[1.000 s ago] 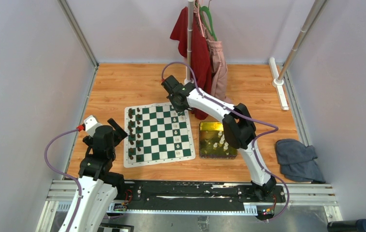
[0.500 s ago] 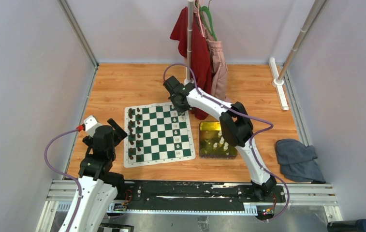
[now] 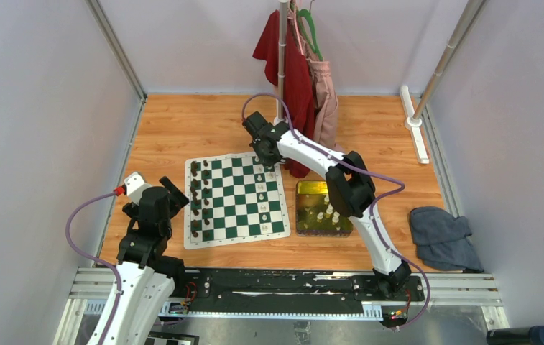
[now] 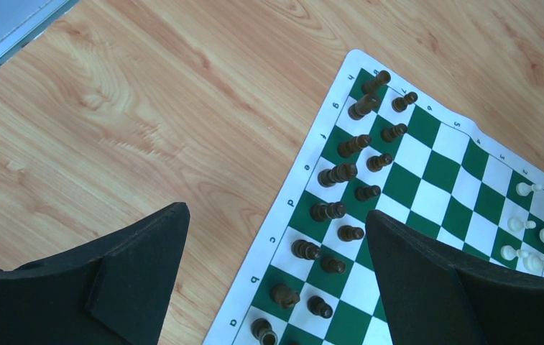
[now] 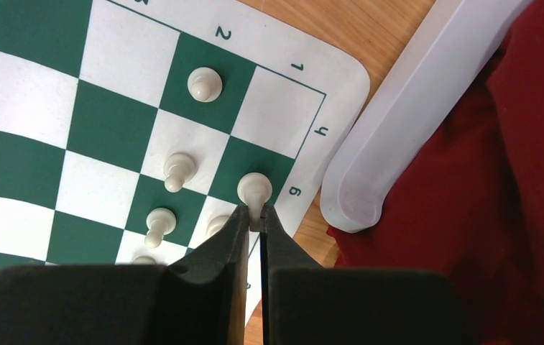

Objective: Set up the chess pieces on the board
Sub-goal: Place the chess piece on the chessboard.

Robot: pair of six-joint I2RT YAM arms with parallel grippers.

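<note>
The board (image 3: 234,215) lies flat on the wooden table. Dark brown chessmen (image 4: 340,172) fill its two left columns. My right gripper (image 5: 254,215) is shut on a cream-white chess piece (image 5: 254,190), held over a green square in the edge row at the board's far right corner; whether the piece touches the board I cannot tell. From above, that gripper (image 3: 265,159) sits at this corner. Other white pieces (image 5: 178,171) stand on nearby squares. My left gripper (image 4: 276,215) is open and holds nothing, hovering over the board's left edge beside the dark men.
A yellow-green tray (image 3: 312,188) with several white pieces stands right of the board. The white foot of a coat stand (image 5: 398,129) and a red garment (image 5: 513,180) lie just beyond the board's corner. A grey cloth (image 3: 445,237) lies at the right.
The right arm's elbow has shifted slightly left while its gripper stays over the board's far right corner with the piece. The left arm has not moved.
</note>
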